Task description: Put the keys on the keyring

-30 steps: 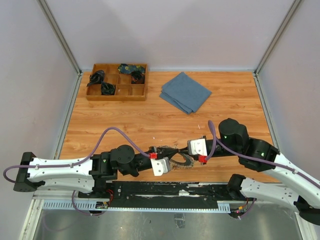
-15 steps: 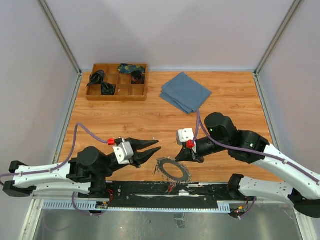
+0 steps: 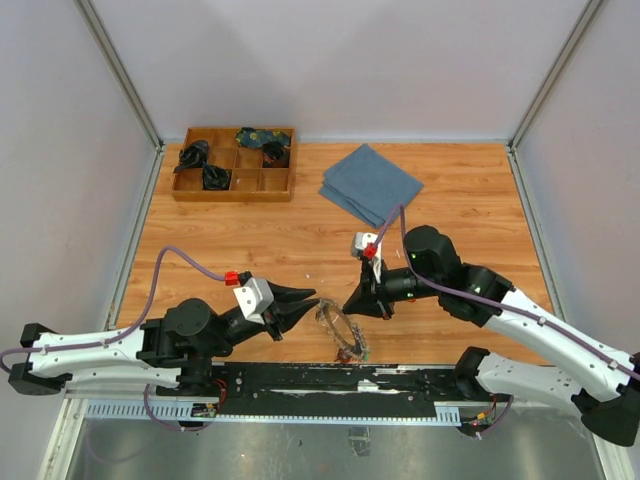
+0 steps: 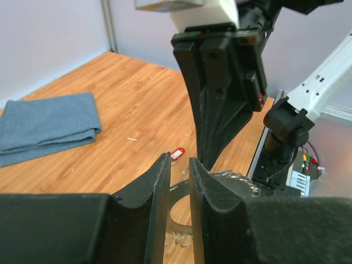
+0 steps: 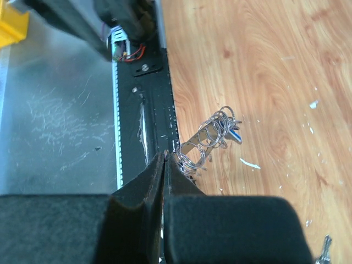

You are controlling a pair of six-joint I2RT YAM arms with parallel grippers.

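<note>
the keyring [image 5: 210, 133] has tipped up on edge, pinched by the right gripper [image 3: 349, 306]; left gripper [image 3: 309, 307] slightly parted, empty.

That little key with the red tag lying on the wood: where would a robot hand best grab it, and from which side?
Probably by the red tag, coming straight down from above. It lies flat on the table, and the oblong tag looks like its chunkiest part, so a pinch across its narrow width should hold. The metal blade is too small to judge.
</note>
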